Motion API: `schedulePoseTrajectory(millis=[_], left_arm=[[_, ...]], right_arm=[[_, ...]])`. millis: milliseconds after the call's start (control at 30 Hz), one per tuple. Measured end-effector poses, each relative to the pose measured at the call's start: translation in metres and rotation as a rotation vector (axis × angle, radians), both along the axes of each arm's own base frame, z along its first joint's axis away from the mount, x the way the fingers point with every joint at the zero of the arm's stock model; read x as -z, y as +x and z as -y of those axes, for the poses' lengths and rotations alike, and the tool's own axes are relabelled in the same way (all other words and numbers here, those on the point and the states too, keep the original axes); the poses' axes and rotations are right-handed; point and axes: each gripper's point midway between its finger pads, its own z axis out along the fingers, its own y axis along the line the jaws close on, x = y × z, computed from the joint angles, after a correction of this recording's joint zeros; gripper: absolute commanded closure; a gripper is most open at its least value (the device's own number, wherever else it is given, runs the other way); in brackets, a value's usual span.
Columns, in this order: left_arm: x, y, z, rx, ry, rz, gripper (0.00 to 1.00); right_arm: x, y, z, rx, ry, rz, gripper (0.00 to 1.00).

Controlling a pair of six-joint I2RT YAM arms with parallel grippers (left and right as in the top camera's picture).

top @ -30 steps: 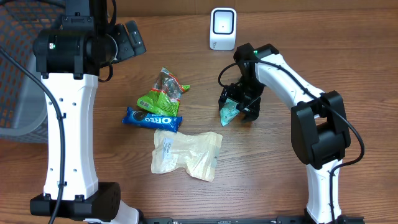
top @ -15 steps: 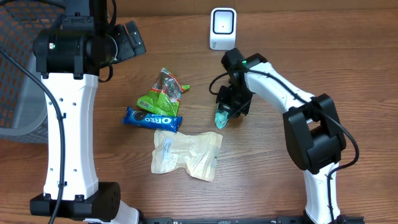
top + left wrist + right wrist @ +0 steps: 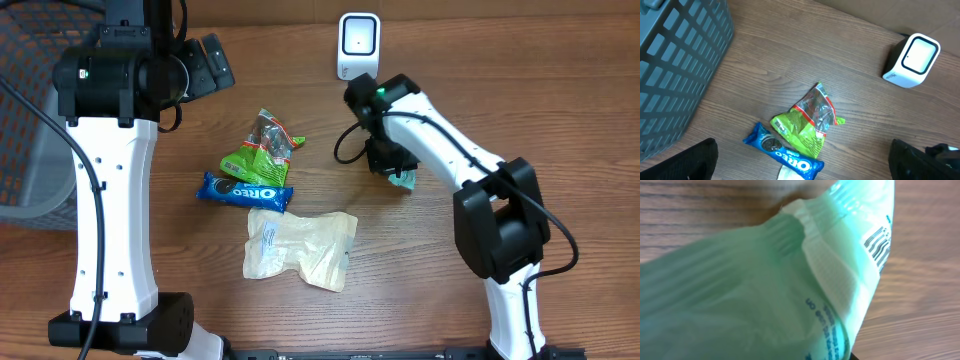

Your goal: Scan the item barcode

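The item is a pale teal-green plastic packet (image 3: 765, 290). It fills the right wrist view, with its barcode (image 3: 878, 245) at the upper right edge. In the overhead view only a corner of the packet (image 3: 405, 181) peeks out beneath my right gripper (image 3: 388, 160), which is shut on it a short way in front of the white scanner (image 3: 358, 45). The scanner (image 3: 911, 60) also appears in the left wrist view. My left gripper (image 3: 212, 62) hangs open over the back left of the table, its fingers (image 3: 690, 160) wide apart with nothing between them.
A blue Oreo pack (image 3: 244, 191), a green snack bag (image 3: 262, 148) and a white pouch (image 3: 300, 247) lie mid-table. A grey slatted basket (image 3: 30, 120) stands at the left edge. The right arm's cable loops beside the gripper.
My right gripper has shut on the teal packet, lifted it and swung it to the right, so the packet now sits mostly under the gripper. The left arm has not moved.
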Motion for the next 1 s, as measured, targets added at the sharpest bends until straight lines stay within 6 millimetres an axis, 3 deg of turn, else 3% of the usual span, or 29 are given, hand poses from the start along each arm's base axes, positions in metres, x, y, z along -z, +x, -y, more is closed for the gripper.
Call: schedulePoseTrajectory(millis=[100,233,300,467,633,733,867,1000], left_arm=[[0.003,-0.001,0.0,0.0,0.001,-0.012,0.0],[0.016,0.0,0.0,0.0,0.004,-0.063,0.0],[0.025,0.002,0.0,0.001,0.006,-0.093,0.0],[0.043,0.01,0.001,0.004,0.011,-0.143,0.0],[0.047,0.012,0.001,0.004,0.011,-0.153,0.0],[0.047,0.012,0.001,0.004,0.012,-0.153,0.0],[0.047,0.012,0.001,0.004,0.012,-0.151,0.0],[0.046,0.013,0.001,0.004,0.011,-0.144,0.0]], right_arm=[[-0.003,0.004,-0.01,-0.088,-0.044,0.045,0.76],[-0.004,0.0,-0.033,-0.192,-0.066,0.07,0.31],[-0.003,-0.008,-0.044,-0.235,-0.056,0.055,0.25],[0.002,-0.024,-0.066,-0.259,0.055,-0.014,0.23],[-0.009,-0.014,-0.076,-0.177,0.264,-0.06,0.23],[-0.025,0.006,-0.061,-0.097,0.416,-0.066,0.2],[-0.048,0.034,-0.017,0.016,0.6,-0.046,0.17],[-0.057,0.054,0.016,0.06,0.808,-0.024,0.17]])
